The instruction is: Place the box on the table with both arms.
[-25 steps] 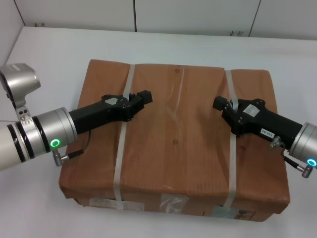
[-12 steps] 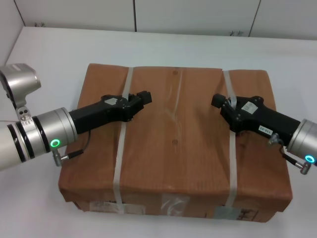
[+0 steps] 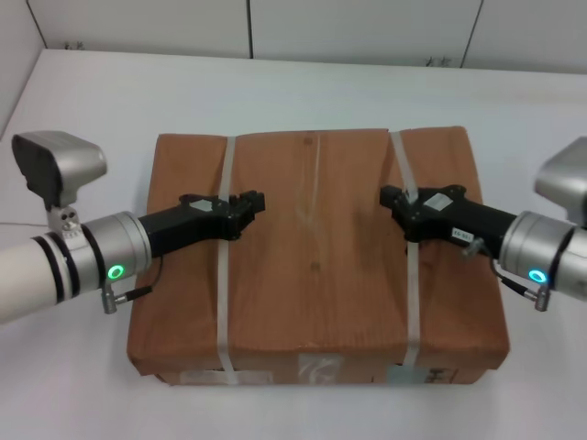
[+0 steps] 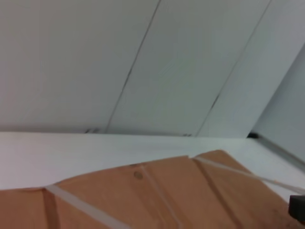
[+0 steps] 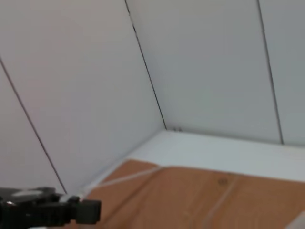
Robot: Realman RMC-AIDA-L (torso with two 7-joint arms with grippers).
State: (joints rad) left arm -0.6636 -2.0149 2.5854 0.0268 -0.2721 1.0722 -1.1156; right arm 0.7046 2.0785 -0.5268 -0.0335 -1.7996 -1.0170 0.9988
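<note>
The box [image 3: 316, 266] fills the centre of the frame above the desk [image 3: 303, 87]. The left end effector [image 3: 246, 203] and right end effector [image 3: 396, 203] each reach over a strap, likely hooking it for carrying; both are clenched.

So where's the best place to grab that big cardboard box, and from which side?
By its two straps, from above. The box is broad, flat and far wider than either gripper, so its sides give no easy purchase. The left strap and right strap cross the top front to back. The left gripper and right gripper each sit at a strap, likely the workable hold.
</note>
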